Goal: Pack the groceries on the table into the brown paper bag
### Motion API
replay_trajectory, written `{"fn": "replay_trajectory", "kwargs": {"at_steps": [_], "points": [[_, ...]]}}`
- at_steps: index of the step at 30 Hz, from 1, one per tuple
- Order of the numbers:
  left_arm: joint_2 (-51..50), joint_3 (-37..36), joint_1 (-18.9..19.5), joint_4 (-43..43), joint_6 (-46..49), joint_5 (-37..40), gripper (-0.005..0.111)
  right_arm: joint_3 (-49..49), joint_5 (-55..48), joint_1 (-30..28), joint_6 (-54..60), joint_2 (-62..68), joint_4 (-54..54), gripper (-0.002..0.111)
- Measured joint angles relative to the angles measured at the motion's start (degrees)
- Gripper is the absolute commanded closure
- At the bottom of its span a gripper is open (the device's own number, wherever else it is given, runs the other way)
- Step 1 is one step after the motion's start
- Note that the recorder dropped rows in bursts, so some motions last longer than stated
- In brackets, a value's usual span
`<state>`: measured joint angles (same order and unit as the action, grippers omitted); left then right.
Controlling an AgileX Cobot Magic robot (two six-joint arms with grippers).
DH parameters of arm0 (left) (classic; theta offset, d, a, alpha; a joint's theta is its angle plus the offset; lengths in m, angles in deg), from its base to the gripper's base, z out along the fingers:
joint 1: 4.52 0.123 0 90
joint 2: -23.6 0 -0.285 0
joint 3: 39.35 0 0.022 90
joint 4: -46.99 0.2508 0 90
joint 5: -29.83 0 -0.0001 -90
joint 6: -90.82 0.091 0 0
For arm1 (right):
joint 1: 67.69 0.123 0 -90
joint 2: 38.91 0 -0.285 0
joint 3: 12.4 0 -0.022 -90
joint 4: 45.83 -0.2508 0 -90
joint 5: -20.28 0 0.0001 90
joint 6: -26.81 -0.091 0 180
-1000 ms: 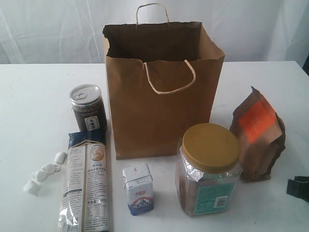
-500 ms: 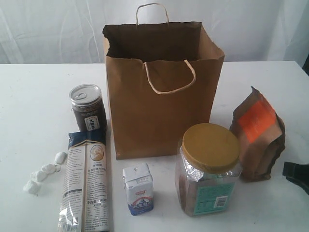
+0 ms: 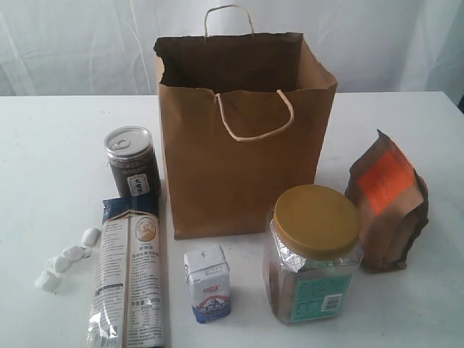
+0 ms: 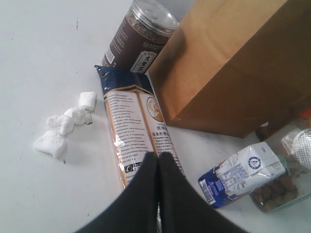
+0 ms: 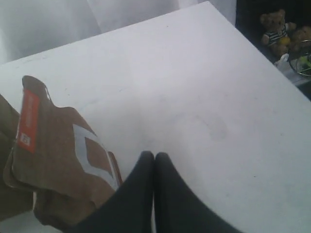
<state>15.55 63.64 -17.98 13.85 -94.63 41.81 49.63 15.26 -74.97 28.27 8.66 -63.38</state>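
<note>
The brown paper bag [image 3: 243, 138] stands upright and open at the middle back of the table [image 3: 58, 145]. The silver-lidded dark jar [image 3: 132, 161], the long noodle packet [image 3: 130, 275] and the white wrapped sweets [image 3: 65, 259] lie to its left. In front stand the small white-blue carton [image 3: 208, 283] and the gold-lidded clear jar [image 3: 313, 250]; the orange-labelled brown pouch [image 3: 388, 210] is at the right. No orange juice bottle shows. Neither gripper shows in the exterior view. My left gripper [image 4: 158, 155] is shut and empty above the noodle packet [image 4: 133, 131]. My right gripper [image 5: 154, 155] is shut and empty beside the pouch [image 5: 63, 160].
A pale curtain hangs behind the table. In the right wrist view the table's edge runs past a dark area holding a small teddy bear [image 5: 274, 29]. Bare tabletop lies right of the pouch.
The dark gripper part seen at the exterior view's right edge rose a little, then left the frame. The groceries and the bag have not moved.
</note>
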Motion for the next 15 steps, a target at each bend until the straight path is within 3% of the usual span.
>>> {"fn": "replay_trajectory", "kwargs": {"at_steps": [8, 12, 15], "points": [[0.0, 0.0, 0.0, 0.0, 0.0, -0.1, 0.107, 1.6, 12.5, 1.2, 2.2, -0.2, 0.9, 0.108], [0.0, 0.0, 0.0, 0.0, 0.0, -0.1, 0.107, 7.6, 21.0, 5.3, -5.6, -1.1, 5.3, 0.108], [0.0, 0.0, 0.0, 0.0, 0.0, -0.1, 0.107, 12.7, 30.0, 9.0, -14.5, -2.5, 17.1, 0.108]]}}
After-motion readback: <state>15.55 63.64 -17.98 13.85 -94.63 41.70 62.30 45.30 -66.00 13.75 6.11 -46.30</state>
